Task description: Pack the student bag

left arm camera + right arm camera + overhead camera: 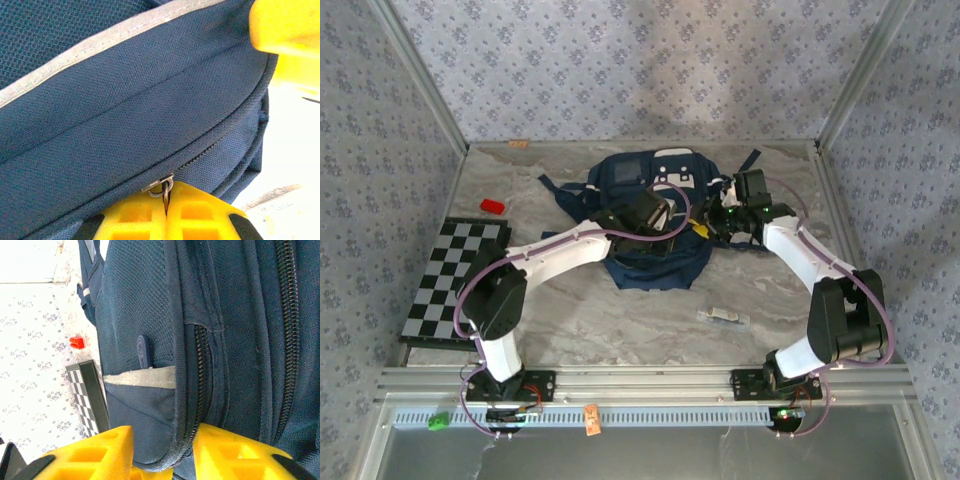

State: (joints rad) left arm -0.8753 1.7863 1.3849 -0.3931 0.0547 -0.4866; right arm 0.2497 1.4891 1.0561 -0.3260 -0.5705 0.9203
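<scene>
Two things sit along the left edge of the desk (620, 320), a checkerboard mat (455, 285) by the wall and a red block (493, 206) behind it, with bare surface open between my arms. At centre back lies the student bag (650, 180), my left pincer (166, 212) pinched closed on its metal zip pull (166, 189), its inside hidden from me. My right pincer (164, 447) straddles a zippered seam on the bag's right side, though I cannot tell whether it is clamped; a small pale piece (723, 317) lies nearer me.
</scene>
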